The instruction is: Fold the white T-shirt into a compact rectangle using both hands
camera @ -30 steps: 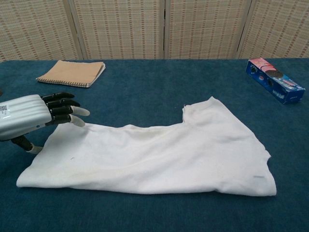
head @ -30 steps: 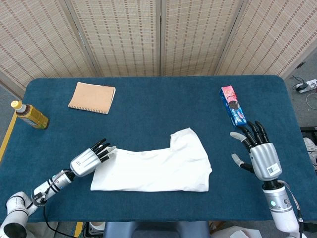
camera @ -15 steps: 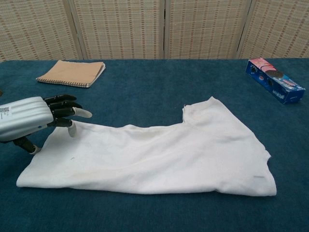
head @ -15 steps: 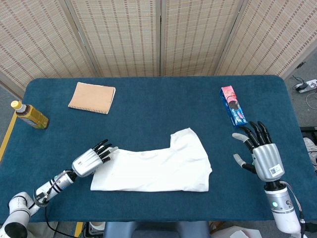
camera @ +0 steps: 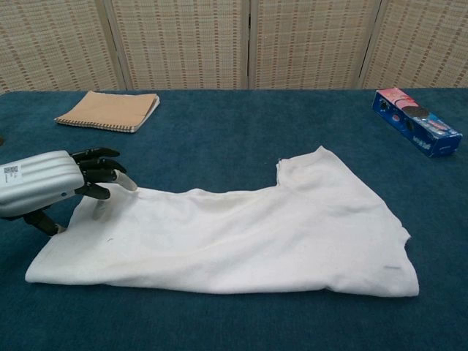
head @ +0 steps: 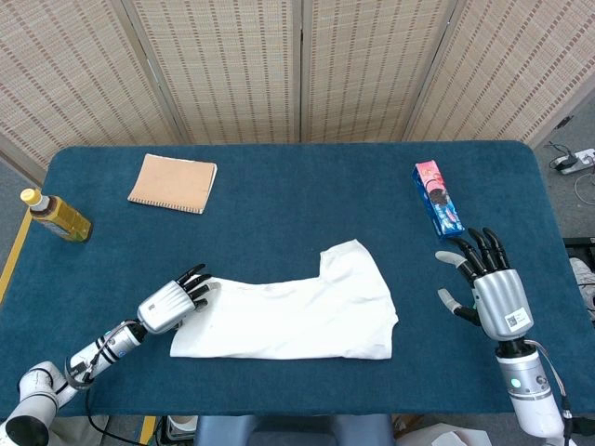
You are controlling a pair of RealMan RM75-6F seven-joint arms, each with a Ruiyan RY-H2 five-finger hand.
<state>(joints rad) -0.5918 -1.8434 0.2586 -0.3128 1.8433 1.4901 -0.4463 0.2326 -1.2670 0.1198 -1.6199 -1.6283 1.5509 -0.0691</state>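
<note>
Blue table [head: 279, 204] – woven screens [head: 297, 65] behind, left hand [head: 172, 304] curled, right hand [head: 488, 283] spread.

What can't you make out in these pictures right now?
- Left hand: chest view, whether its fingers grip the shirt edge; the palm hides the contact.
- Right hand: outside the chest view.
- Bottle label: head view, too small to read.

Woven folding screen [head: 302, 70] behind table [head: 279, 186]
</note>
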